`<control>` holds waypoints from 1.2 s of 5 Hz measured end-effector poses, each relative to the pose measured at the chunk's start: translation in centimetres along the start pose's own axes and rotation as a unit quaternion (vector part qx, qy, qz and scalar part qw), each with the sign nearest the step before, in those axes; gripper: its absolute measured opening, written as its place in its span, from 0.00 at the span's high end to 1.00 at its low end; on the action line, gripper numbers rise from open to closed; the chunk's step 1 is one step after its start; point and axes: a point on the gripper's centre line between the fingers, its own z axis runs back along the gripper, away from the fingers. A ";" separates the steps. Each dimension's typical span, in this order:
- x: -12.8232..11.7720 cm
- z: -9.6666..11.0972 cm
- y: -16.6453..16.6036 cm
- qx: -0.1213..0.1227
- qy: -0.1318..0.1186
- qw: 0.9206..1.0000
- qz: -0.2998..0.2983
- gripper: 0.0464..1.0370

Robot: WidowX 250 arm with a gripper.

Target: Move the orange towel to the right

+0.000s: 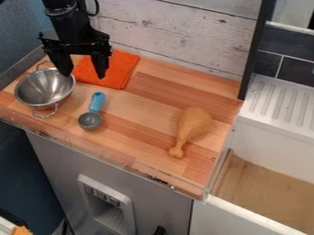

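Note:
The gripper (83, 74) hangs at the upper left of the counter, its two fingers spread apart with nothing held between them. Behind and partly beneath it, the orange towel (122, 69) lies folded flat on the wooden counter close to the back wall. The fingers overlap the towel's left part in this view, hiding some of it; whether they touch it I cannot tell.
A metal colander (44, 87) stands left of the towel, close to the left finger. In front of the towel lies a blue-handled scoop (91, 118). A toy drumstick (191, 128) rests on the counter's right half. Beyond the right edge is a white sink (276, 124).

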 end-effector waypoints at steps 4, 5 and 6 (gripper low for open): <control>5.6 -3.3 1.8 0.065 0.020 0.997 0.036 0.04; 7.3 -4.6 2.5 0.079 0.017 0.996 0.039 0.04; 8.2 -5.8 2.6 0.076 0.008 0.996 0.048 0.04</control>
